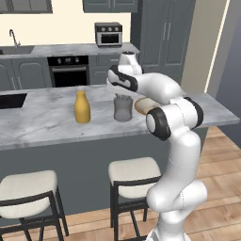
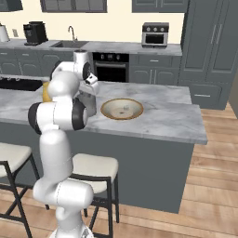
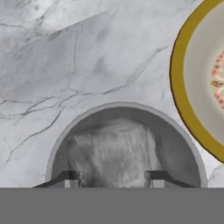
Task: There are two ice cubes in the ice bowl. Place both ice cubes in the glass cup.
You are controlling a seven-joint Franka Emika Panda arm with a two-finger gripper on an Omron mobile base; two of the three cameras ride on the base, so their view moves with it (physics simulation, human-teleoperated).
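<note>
Glass cup (image 3: 124, 144) | directly under gripper (image 3: 112, 180) | jaws part-spread (holding cube? unclear)

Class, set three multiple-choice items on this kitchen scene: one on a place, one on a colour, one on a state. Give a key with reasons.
1. Where does the bowl stand?
A. On a stool
B. On the counter beside the cup
C. In the sink

2. What colour is the bottle?
A. Yellow-orange
B. Blue
C. Green

3. What is the gripper doing?
A. Gripping the bottle
B. Resting open on a stool
C. Holding a pale ice cube over the cup

Key:
1 B: the bowl sits on the counter next to the cup.
2 A: the bottle is yellow-orange.
3 C: the gripper has an ice cube between its tips, above the cup's mouth.
</note>
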